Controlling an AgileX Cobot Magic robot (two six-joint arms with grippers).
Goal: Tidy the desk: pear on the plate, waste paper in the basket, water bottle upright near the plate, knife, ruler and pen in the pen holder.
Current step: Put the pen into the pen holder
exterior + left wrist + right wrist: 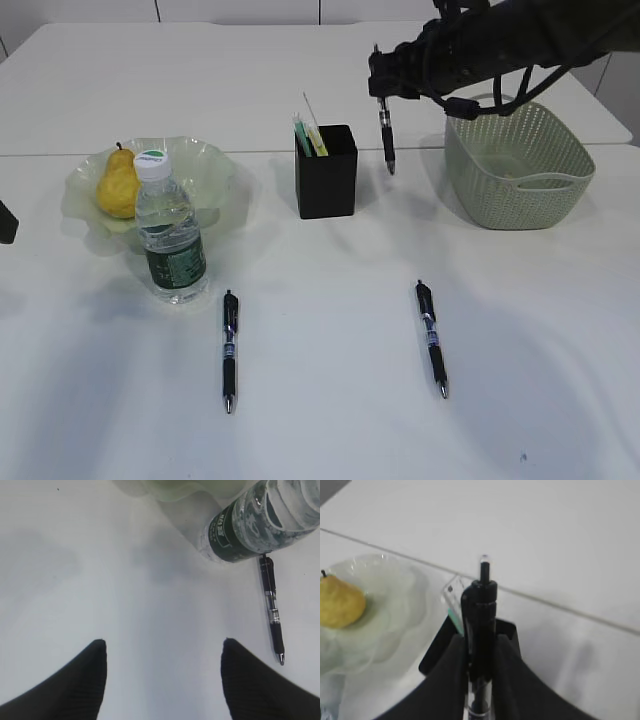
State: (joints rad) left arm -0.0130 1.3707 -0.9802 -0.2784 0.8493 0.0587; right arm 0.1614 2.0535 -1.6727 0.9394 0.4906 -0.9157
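Observation:
My right gripper (pixel 383 88) is shut on a black pen (pixel 387 135) that hangs upright in the air, just right of the black pen holder (pixel 326 172). From that holder stick out the clear ruler (pixel 312 115) and a green knife (pixel 301 136). Two more pens (pixel 229 350) (pixel 431 337) lie on the desk (pixel 330 420). The pear (pixel 118 184) rests on the plate (pixel 215 170), and the water bottle (pixel 170 232) stands upright in front of it. My left gripper (pixel 164 647) is open over bare desk. The waste paper is out of sight.
The green basket (pixel 518 165) stands at the right, under my right arm. In the left wrist view the bottle (pixel 260 525) and one pen (pixel 272 610) sit at the upper right. In the right wrist view the held pen (pixel 480 610) hides part of the holder (pixel 436 652).

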